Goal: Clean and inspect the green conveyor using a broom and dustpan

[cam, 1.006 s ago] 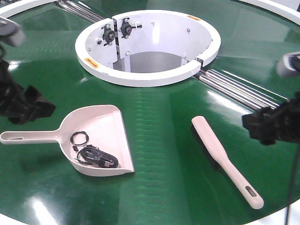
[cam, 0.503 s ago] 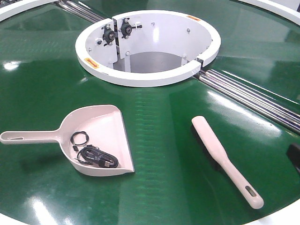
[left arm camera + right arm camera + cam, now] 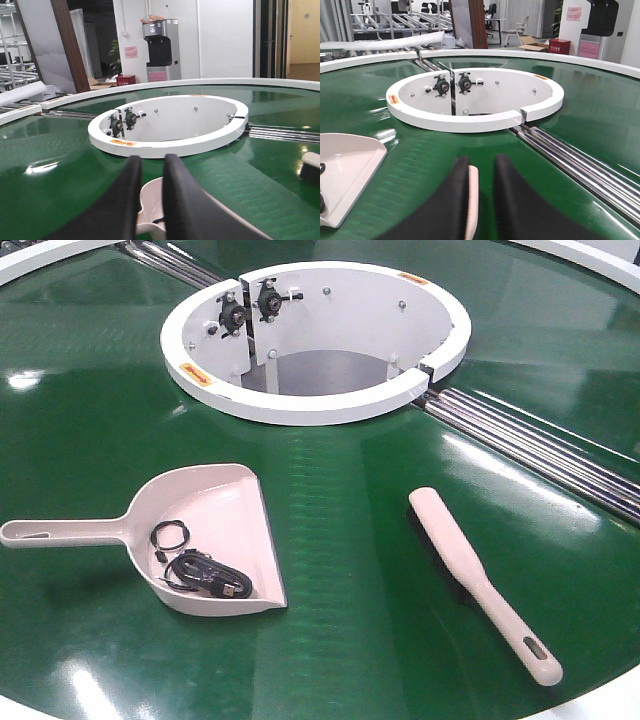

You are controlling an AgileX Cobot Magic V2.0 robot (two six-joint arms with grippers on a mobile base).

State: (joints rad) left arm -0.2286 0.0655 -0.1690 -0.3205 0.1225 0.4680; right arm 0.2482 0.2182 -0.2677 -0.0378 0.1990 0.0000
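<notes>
The green conveyor (image 3: 350, 500) fills the front view. The dustpan (image 3: 215, 515) lies at the front left, handle pointing left, with black coiled cables (image 3: 205, 575) in it. The broom (image 3: 470, 575) lies flat at the front right, handle toward the front edge. Neither gripper shows in the front view. In the left wrist view my left gripper (image 3: 150, 161) hovers in front of the dustpan (image 3: 152, 200), jaws slightly apart and empty. In the right wrist view my right gripper (image 3: 481, 164) hovers in front of the broom (image 3: 472, 200), jaws slightly apart and empty.
The white ring opening (image 3: 300, 400) with black bearing fittings sits at the back centre. Silver rails (image 3: 530, 445) run from it toward the right edge. The belt's white outer rim (image 3: 600, 705) curves along the front right.
Both arms, seen at the left and right edges one second ago, have pulled back out of the front view. The dustpan and broom have not moved.
</notes>
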